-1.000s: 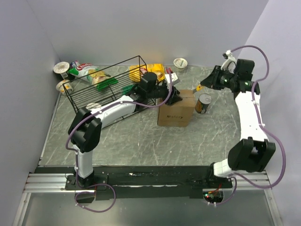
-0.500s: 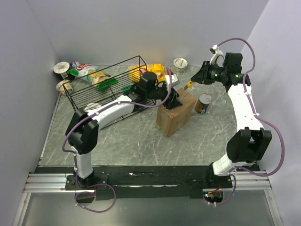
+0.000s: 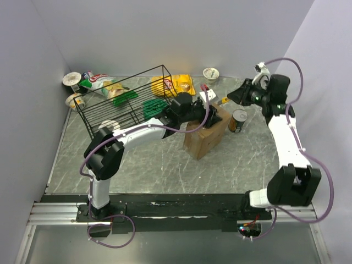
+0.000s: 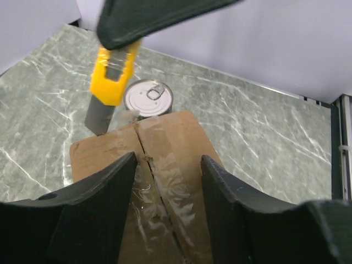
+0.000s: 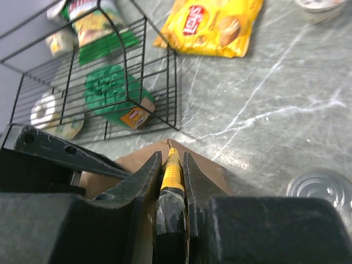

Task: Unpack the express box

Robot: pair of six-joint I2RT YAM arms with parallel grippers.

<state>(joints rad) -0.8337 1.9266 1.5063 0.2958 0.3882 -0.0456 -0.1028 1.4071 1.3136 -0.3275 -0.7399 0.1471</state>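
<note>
Over the express box (image 4: pixel 159 165), left jaws gape; right jaws clamp a half-hidden knife (image 5: pixel 172 165).

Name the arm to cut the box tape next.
Right. The right end effector grips the yellow knife, tip at the far edge of the box; the left end effector is open, empty.

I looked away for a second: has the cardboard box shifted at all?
Yes. The express box has twisted, perhaps tipped, from squarely facing the near edge to corner-first, while the can beside it stayed put.
</note>
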